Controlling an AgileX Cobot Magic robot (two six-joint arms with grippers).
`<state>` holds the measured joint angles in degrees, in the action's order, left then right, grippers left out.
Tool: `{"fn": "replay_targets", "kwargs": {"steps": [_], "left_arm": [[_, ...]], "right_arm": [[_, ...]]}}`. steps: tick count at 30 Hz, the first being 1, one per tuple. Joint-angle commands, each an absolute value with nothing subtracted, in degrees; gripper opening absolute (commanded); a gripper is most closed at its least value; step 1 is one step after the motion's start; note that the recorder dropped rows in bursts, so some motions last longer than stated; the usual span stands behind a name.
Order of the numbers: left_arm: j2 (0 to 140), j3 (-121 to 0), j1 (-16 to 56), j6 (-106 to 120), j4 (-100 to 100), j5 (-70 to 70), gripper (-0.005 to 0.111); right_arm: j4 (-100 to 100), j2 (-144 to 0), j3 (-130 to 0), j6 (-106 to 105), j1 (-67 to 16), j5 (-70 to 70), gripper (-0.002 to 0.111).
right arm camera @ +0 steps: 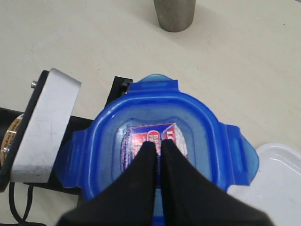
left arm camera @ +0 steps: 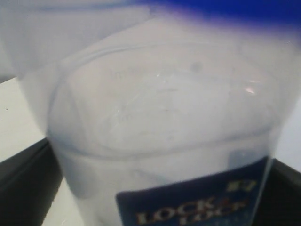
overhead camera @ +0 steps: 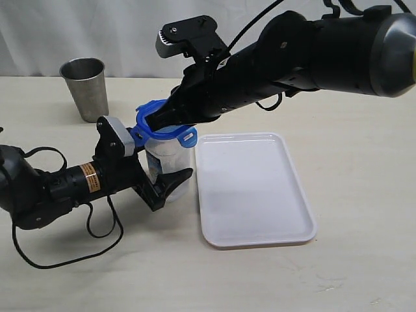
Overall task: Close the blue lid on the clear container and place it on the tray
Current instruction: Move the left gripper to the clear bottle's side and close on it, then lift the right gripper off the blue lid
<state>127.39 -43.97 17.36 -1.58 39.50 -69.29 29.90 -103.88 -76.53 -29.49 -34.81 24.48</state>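
1. Exterior view: I see the left gripper reaching in from the left. Its jaws are spread wide around the lower half of the clear container, one finger in front of it and one behind. The container stands upright on the table, just beside the left edge of the tray and not on it. The blue lid sits on top of the container. The right gripper comes down from the upper right, with its tip on the lid. A steel cup stands well apart at the back left.

2. Left wrist view: The clear container fills almost my whole picture, blurred. Its blue label faces the camera, and a strip of the blue lid shows above. The dark fingers stand on both sides of the container, so I read this as open jaws around it, not yet a clasp.

3. Right wrist view: The right gripper is closed with its two fingers pressed together and nothing between them. Its tips rest on the red-blue sticker in the middle of the blue lid. The lid's flaps stick outward. I can see a corner of the tray beside the lid, and the steel cup beyond it.
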Motion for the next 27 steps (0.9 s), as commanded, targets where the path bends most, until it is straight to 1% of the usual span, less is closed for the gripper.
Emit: {"fn": "replay_targets", "kwargs": {"steps": [1, 11, 13, 14, 15, 16, 17, 18, 20, 22, 27], "left_arm": [[127.6, -44.3, 17.7, -1.3, 38.3, -70.0, 0.093], [127.6, -44.3, 18.0, -1.1, 36.6, -70.0, 0.093], [127.6, -44.3, 18.0, -1.1, 36.3, -70.0, 0.089], [127.6, -44.3, 18.0, -0.6, 36.3, -70.0, 0.078], [127.6, -44.3, 18.0, -0.6, 36.6, -70.0, 0.072], [127.6, -44.3, 18.0, -0.6, 37.3, -70.0, 0.058], [127.6, -44.3, 18.0, -0.6, 37.5, -70.0, 0.053], [127.6, -44.3, 18.0, -0.6, 38.9, -70.0, 0.041], [127.6, -44.3, 18.0, -0.6, 38.9, -70.0, 0.023], [127.6, -44.3, 18.0, -0.9, 38.9, -70.0, 0.001], [127.6, -44.3, 18.0, -3.2, 37.3, -70.0, 0.000]], "right_arm": [[29.3, -103.5, -76.0, -29.1, -34.7, 26.0, 0.004], [29.3, -103.5, -76.0, -29.1, -34.7, 26.0, 0.004], [29.3, -103.5, -76.0, -29.1, -34.7, 26.0, 0.004], [29.3, -103.5, -76.0, -29.1, -34.7, 26.0, 0.004], [29.3, -103.5, -76.0, -29.1, -34.7, 26.0, 0.004], [29.3, -103.5, -76.0, -29.1, -34.7, 26.0, 0.004], [29.3, -103.5, -76.0, -29.1, -34.7, 26.0, 0.004], [29.3, -103.5, -76.0, -29.1, -34.7, 26.0, 0.004], [29.3, -103.5, -76.0, -29.4, -34.7, 26.0, 0.004], [29.3, -103.3, -76.0, -29.9, -34.7, 26.0, 0.004], [28.8, -99.9, -78.1, -31.1, -34.7, 26.0, 0.005]]}}
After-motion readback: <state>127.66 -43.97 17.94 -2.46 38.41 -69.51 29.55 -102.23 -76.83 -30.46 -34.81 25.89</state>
